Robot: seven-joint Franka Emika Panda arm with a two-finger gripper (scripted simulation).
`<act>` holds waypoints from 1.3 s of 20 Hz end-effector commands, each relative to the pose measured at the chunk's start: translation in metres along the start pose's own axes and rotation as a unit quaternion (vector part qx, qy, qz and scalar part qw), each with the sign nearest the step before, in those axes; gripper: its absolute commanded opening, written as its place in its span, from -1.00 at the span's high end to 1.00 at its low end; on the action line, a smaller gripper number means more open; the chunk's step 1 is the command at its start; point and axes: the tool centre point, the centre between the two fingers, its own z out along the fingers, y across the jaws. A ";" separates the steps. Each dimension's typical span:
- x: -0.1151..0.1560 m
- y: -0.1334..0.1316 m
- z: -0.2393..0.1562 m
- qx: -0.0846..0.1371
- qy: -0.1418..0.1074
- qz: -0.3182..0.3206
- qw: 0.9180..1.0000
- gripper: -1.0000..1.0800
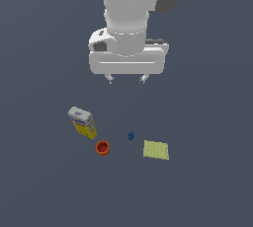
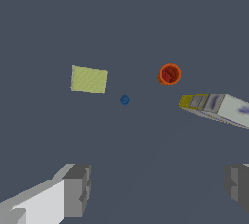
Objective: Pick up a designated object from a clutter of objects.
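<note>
While our pincer (image 1: 126, 79) hangs high above the tabletop (image 1: 207, 186) with fingers spread wide and empty, we see the carton (image 1: 82, 122) standing upright (yellow below, white-and-blue on top). Just beside the carton sits the orange cup (image 1: 102, 147); the blue item (image 1: 131, 135) and pale-yellow pad (image 1: 156, 150) lie farther off.

One carton (image 1: 82, 122), one orange cup (image 1: 102, 147), one tiny blue item (image 1: 131, 135), one pale-yellow pad (image 1: 156, 150)
</note>
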 end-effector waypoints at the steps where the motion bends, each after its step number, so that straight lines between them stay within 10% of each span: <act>1: 0.000 0.000 0.000 0.000 0.000 0.000 1.000 -0.92; 26: 0.004 0.036 0.005 0.005 0.008 -0.032 0.999 -0.92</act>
